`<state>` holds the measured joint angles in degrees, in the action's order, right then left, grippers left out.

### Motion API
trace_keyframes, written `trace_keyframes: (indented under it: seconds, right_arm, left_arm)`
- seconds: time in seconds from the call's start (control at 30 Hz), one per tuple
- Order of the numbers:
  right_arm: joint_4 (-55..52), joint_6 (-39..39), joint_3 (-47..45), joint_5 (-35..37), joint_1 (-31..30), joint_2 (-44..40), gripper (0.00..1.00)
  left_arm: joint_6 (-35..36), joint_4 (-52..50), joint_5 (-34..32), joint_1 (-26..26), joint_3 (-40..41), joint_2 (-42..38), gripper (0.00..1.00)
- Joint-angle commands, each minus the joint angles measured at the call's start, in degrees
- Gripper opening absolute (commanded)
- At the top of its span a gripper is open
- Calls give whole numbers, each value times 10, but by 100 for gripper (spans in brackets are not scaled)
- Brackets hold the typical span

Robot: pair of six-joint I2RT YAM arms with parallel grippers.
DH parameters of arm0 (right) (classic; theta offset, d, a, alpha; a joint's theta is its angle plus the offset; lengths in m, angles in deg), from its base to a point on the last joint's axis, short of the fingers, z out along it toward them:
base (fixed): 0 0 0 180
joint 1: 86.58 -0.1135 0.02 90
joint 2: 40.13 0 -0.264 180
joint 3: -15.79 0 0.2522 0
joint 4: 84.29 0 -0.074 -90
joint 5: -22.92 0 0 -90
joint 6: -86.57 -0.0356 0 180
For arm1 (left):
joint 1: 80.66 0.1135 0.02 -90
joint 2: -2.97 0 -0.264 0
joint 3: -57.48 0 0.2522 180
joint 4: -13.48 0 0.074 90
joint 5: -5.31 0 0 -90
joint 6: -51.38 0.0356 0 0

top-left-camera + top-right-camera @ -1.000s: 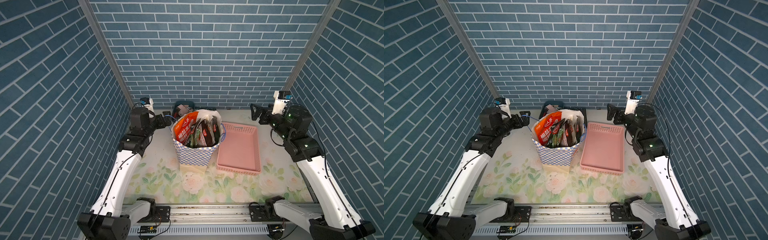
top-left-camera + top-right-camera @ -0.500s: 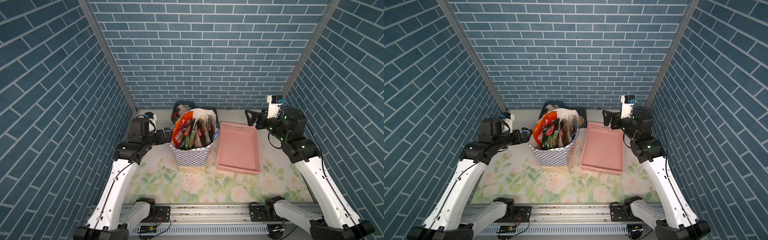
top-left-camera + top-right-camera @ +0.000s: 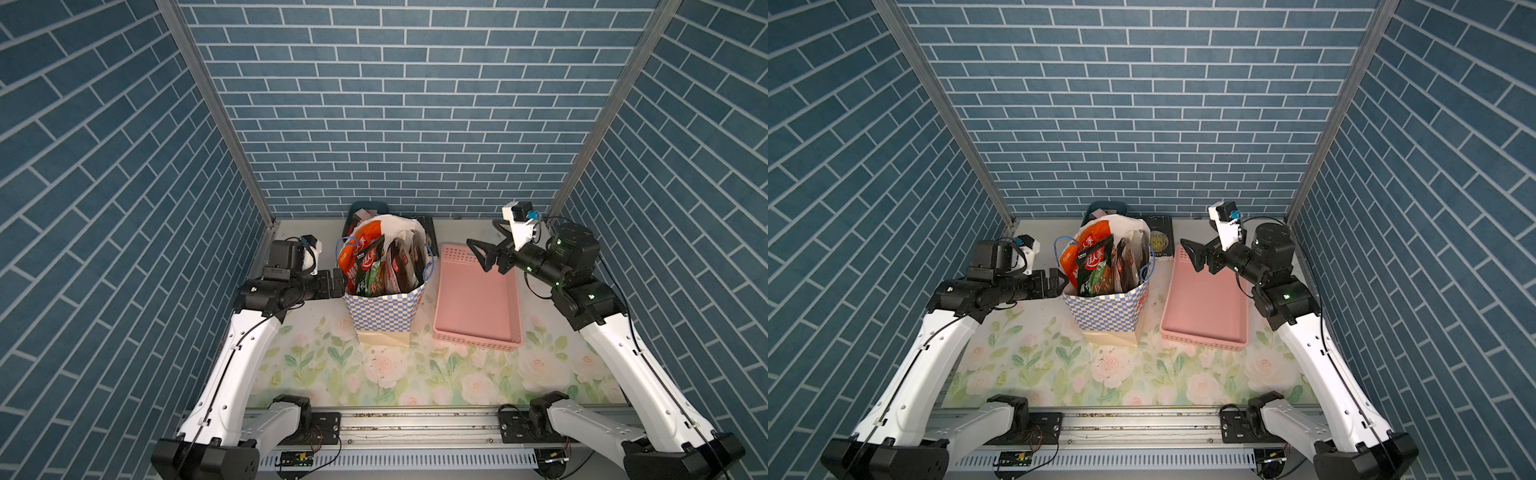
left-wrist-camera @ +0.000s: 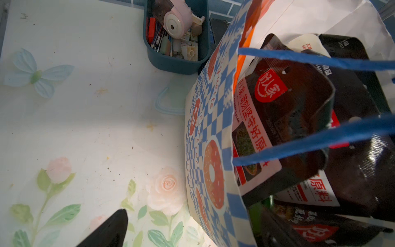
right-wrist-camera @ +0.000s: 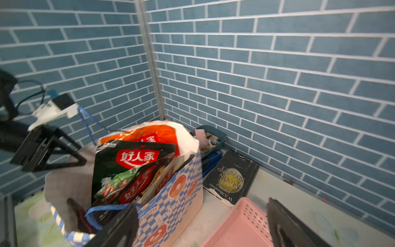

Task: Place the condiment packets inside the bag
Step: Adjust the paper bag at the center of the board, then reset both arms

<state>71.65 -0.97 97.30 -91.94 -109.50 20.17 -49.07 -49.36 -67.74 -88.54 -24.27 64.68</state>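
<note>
Indoors, floral mat (image 3: 316, 365), blue brick walls (image 3: 395, 124) all round, bag (image 3: 384, 309) upright.

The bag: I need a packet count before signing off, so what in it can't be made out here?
- The condiment packets: their lower parts are hidden by the walls of the bag in both top views, and they overlap, so no sure count.
- The bag's floor: covered by the packets in every view.
- Left wrist view: part of the bag is cut off by the picture's edge.
</note>
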Motion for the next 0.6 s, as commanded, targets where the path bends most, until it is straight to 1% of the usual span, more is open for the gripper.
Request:
trace_keyframes:
  seconds: [0.0, 0.07, 0.17, 0.23, 0.27, 0.33, 0.43, 0.5, 0.57]
  right_arm:
    - [56, 67, 5, -18, -13, 8, 96]
    - [57, 59, 13, -11, -13, 22, 96]
    - [78, 31, 13, 20, -13, 28, 99]
    - [82, 22, 16, 49, -13, 25, 99]
    - [81, 16, 17, 69, -12, 22, 99]
    - [77, 6, 20, 107, -4, 12, 100]
    - [36, -16, 32, 174, 44, 3, 100]
    - [4, -23, 33, 176, 102, 4, 99]
    - [-9, -37, 15, 148, 177, 3, 100]
  left_arm:
    - [69, 8, 62, -1, -2, -40, 100]
    - [92, 59, 94, -2, 10, -80, 100]
    - [90, 174, 102, -2, 30, -137, 100]
    - [69, 250, 90, -1, 38, -159, 100]
    - [54, 284, 71, -1, 39, -163, 100]
    - [24, 331, 4, -1, 36, -167, 100]
    - [-7, 378, -155, -1, 35, -170, 100]
    - [-10, 377, -259, 0, 26, -154, 100]
    - [-9, 374, -351, 8, 29, -133, 100]
